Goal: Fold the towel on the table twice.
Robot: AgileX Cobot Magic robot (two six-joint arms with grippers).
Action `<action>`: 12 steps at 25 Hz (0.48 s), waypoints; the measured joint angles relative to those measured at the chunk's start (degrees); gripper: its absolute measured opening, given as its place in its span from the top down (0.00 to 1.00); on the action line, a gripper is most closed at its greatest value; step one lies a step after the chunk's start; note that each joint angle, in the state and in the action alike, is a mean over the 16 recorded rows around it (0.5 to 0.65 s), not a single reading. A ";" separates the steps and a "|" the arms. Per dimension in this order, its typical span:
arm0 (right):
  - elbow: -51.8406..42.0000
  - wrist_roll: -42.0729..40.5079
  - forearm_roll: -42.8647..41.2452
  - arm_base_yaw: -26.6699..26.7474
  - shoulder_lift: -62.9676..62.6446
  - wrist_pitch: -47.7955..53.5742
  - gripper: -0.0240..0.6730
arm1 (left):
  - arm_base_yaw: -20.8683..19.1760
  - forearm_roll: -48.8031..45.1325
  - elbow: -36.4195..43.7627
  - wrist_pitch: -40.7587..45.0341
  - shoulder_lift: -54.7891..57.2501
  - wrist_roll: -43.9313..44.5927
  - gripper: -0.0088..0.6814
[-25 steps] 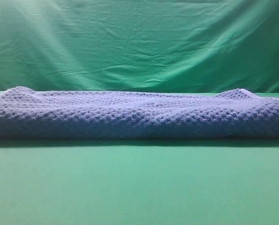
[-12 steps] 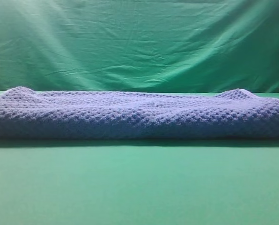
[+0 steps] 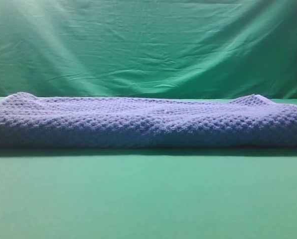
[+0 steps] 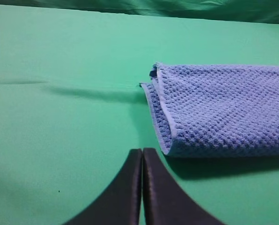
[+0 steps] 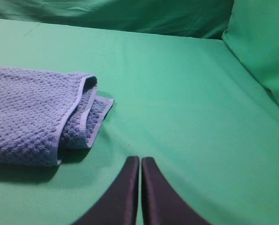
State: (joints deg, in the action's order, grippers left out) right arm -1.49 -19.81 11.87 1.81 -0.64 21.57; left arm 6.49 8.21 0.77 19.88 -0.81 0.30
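place: staged robot test set | evidence: green backdrop curtain (image 3: 148, 45), green-covered table (image 3: 148, 199)

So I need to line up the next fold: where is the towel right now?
The towel lies folded across the middle of the table, spanning the exterior high view, in front of the green backdrop.
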 joint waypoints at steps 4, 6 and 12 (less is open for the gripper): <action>0.00 0.00 0.00 -0.21 0.00 0.00 0.97 | -0.45 0.00 0.00 0.00 0.00 -0.01 0.99; 0.00 0.00 0.00 -0.22 0.00 0.00 0.97 | -0.50 0.00 0.00 0.00 0.00 -0.01 0.99; 0.00 0.00 0.00 -0.22 0.00 0.00 0.97 | -0.54 0.00 0.00 0.00 0.00 -0.02 0.99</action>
State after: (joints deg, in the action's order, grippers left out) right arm -1.49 -19.81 11.87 1.59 -0.64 21.57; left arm 5.95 8.21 0.77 19.88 -0.81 0.28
